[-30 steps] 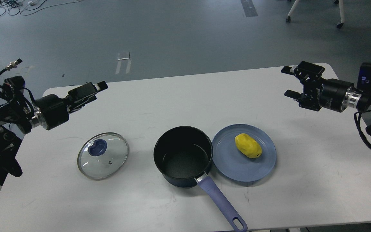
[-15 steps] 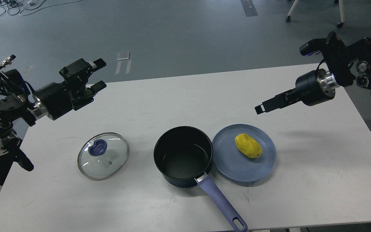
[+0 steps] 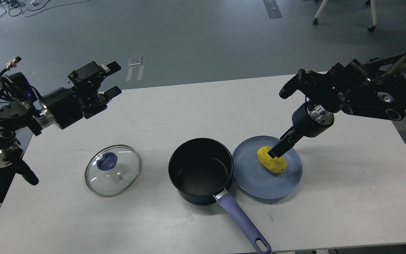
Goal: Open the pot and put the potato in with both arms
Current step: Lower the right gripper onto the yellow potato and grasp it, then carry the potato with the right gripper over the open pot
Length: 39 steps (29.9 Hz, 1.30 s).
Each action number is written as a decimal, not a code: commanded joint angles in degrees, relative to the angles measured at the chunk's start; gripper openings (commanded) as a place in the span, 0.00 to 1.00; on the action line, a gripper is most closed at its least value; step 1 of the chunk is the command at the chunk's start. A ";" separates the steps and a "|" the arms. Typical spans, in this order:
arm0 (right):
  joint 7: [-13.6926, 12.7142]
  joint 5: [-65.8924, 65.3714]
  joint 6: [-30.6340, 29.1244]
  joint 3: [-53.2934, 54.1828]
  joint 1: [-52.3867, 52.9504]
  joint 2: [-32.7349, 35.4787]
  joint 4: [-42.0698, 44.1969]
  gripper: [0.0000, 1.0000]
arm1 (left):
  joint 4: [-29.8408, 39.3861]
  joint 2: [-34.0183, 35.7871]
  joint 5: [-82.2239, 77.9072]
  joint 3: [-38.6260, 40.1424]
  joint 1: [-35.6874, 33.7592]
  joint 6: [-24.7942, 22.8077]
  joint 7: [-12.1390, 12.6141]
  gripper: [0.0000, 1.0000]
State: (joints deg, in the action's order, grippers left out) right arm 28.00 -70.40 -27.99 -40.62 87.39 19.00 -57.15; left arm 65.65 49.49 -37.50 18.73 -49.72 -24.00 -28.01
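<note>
We see the white table (image 3: 347,197) carrying everything, with bare surface wide along its near edge and on both sides of the things; our right arm comes in from the right and angles steeply down over the table, its right tool (image 3: 272,153) tipped onto the top of the potato (image 3: 272,160); the tool is seen edge-on as one dark bar, so we cannot tell how far apart its fingers stand or whether they have hold of the potato; our left arm reaches in from the left and hangs above the table's far left corner, well apart from all the things, its left tool (image 3: 112,79) held level with its two fingers spread and nothing between them; the pot (image 3: 200,170) stands near the middle, uncovered and dark inside, its purple handle running toward the table's near edge; the blue plate (image 3: 256,183) lies just beside the pot on the right and bears the yellow potato; the glass lid (image 3: 112,170) lies flat on the table left of the pot, apart from it.
</note>
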 commanded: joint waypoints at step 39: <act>0.00 3.78 -0.01 -0.43 -4.95 -5.82 4.50 0.37 | 0.27 -0.62 0.23 0.25 -0.73 -2.54 0.01 0.98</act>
State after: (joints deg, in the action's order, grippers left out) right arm 28.00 -66.61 -28.00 -41.10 81.83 12.82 -52.27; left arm 65.92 48.78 -37.26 18.98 -50.42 -26.42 -28.00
